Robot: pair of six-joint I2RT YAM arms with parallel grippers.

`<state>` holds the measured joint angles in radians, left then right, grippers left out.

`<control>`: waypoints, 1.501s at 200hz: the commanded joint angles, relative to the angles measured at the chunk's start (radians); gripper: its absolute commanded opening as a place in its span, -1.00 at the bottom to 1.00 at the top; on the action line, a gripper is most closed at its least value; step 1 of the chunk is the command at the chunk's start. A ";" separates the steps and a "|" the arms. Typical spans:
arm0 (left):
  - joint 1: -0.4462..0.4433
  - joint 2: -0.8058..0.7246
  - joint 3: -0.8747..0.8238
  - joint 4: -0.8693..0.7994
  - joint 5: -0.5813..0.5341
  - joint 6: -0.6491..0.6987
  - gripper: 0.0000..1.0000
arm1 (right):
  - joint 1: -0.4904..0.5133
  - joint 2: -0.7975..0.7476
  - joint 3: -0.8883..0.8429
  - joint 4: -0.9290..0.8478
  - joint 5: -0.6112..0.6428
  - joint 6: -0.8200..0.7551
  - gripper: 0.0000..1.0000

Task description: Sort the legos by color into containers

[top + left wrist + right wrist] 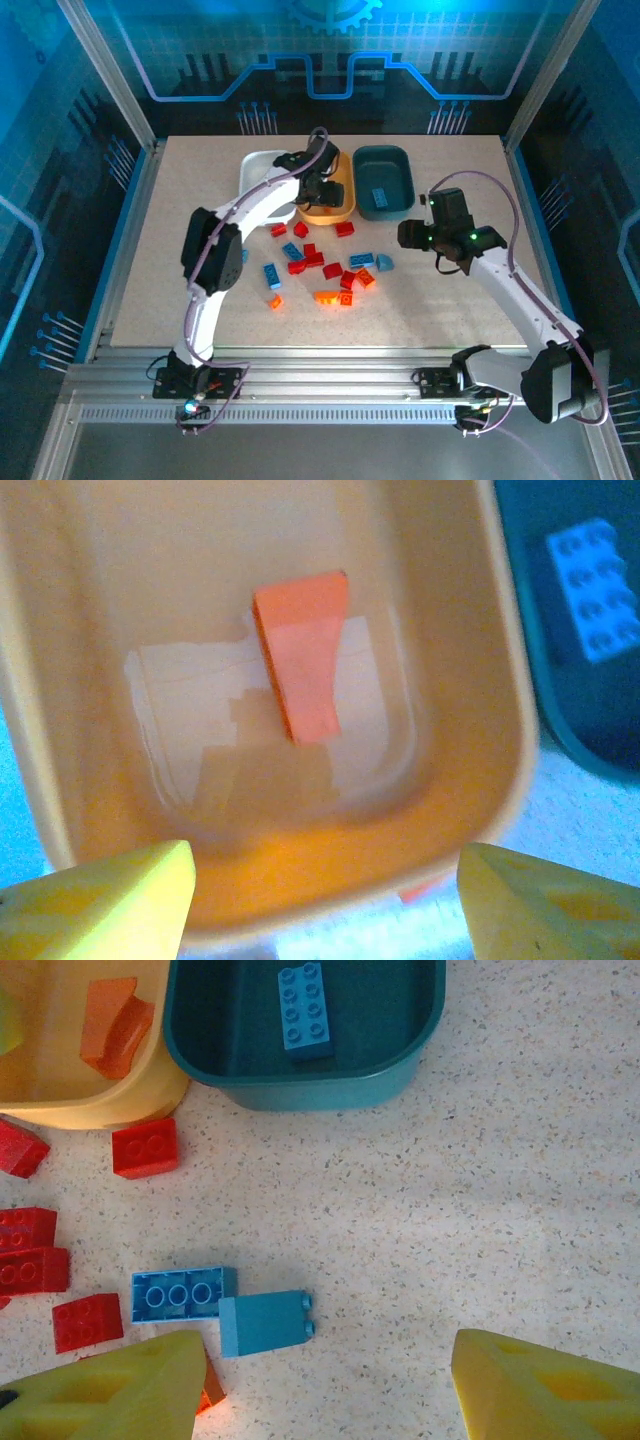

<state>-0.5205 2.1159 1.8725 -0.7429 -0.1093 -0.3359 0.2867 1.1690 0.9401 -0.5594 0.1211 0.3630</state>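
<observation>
Seemingly at the drop-off of an orange brick (300, 665): flat on the floor of the orange-yellow tray (478, 780), touched by nothing; above that tray, left gripper (325, 892) with jaws spread wide and nothing between them.

Next, probably: lift clear of the tray, swing back to the loose legos (330, 270) on the table (480, 1210), choose by colour; red presumably for the white tray (258, 165), one light-blue brick (303, 1005) already inside the teal tray (300, 1088).

Right gripper (330, 1385) likewise parted wide and empty, hovering over the table just beside two light-blue bricks (178, 1293) lying against each other; calls for a square descent onto one without nudging the other.
</observation>
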 commanded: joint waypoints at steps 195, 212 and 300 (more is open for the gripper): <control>-0.070 -0.410 -0.885 0.416 -0.030 -0.051 0.44 | 0.037 -0.033 -0.055 0.018 -0.019 -0.015 0.42; -0.069 -0.412 -0.911 0.437 0.016 -0.070 0.38 | 0.041 -0.038 -0.080 0.018 -0.010 -0.015 0.42; -0.136 -0.555 -1.026 0.458 0.087 -0.126 0.35 | 0.046 -0.005 -0.076 0.021 0.010 -0.020 0.42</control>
<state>-0.6506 1.6165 0.8684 -0.2970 -0.0574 -0.4442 0.3172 1.1545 0.8680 -0.5400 0.1089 0.3550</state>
